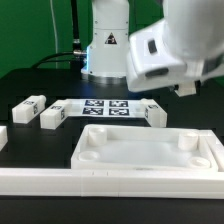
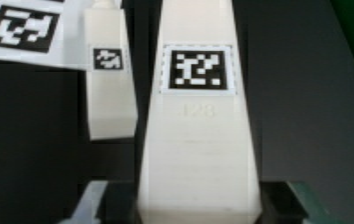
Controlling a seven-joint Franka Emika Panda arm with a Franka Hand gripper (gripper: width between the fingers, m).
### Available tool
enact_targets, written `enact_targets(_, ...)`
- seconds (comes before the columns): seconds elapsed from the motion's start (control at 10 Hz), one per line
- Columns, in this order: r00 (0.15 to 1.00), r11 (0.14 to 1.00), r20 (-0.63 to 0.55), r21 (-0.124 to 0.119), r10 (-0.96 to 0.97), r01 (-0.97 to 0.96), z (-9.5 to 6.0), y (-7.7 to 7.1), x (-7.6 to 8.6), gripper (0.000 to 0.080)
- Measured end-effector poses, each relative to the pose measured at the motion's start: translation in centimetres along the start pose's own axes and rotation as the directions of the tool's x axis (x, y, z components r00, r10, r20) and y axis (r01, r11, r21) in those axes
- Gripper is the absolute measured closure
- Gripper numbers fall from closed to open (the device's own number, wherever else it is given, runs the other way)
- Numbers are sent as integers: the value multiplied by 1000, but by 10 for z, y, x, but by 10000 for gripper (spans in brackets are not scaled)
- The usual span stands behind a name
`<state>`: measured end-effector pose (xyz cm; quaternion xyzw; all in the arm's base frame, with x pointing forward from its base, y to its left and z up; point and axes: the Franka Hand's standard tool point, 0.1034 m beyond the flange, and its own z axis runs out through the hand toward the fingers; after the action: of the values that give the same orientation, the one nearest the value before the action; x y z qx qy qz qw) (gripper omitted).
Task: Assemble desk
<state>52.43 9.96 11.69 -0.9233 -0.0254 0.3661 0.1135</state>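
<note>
In the wrist view my gripper (image 2: pixel 195 203) is shut on a white square-section leg (image 2: pixel 195 120), which runs lengthwise away from the jaws with its black-and-white tag facing up. A second leg (image 2: pixel 106 85) lies close beside it. In the exterior view the blurred gripper (image 1: pixel 186 88) hangs at the upper right, above the table, and hides the held leg. The desk top (image 1: pixel 100 152), a white tray with a raised rim, lies at the front. Another leg (image 1: pixel 152 112) rests by the marker board's right end. Two more legs (image 1: pixel 30 105) (image 1: pixel 52 117) lie at the left.
The marker board (image 1: pixel 100 107) lies flat in the middle of the black table; one of its tags shows in the wrist view (image 2: pixel 23 30). A long low white rail (image 1: pixel 40 182) runs along the front. The arm's base (image 1: pixel 105 45) stands at the back.
</note>
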Motion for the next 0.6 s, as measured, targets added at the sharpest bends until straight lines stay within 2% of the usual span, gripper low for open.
enact_targets(0.1, 999, 1000, -40, -1, -1, 1, -9, -1, 3, 509)
enact_targets(0.2, 990, 1000, -144, -8, 2, -3, -12, 0, 12, 509)
enact_targets(0.3, 981, 1000, -193, -12, 6, -8, -11, 1, 9, 509)
enact_targets(0.5, 929, 999, -369, -26, 9, -20, -17, 4, 16, 509)
enact_targets(0.6, 909, 999, -417, -33, 4, -20, -23, 5, 17, 509)
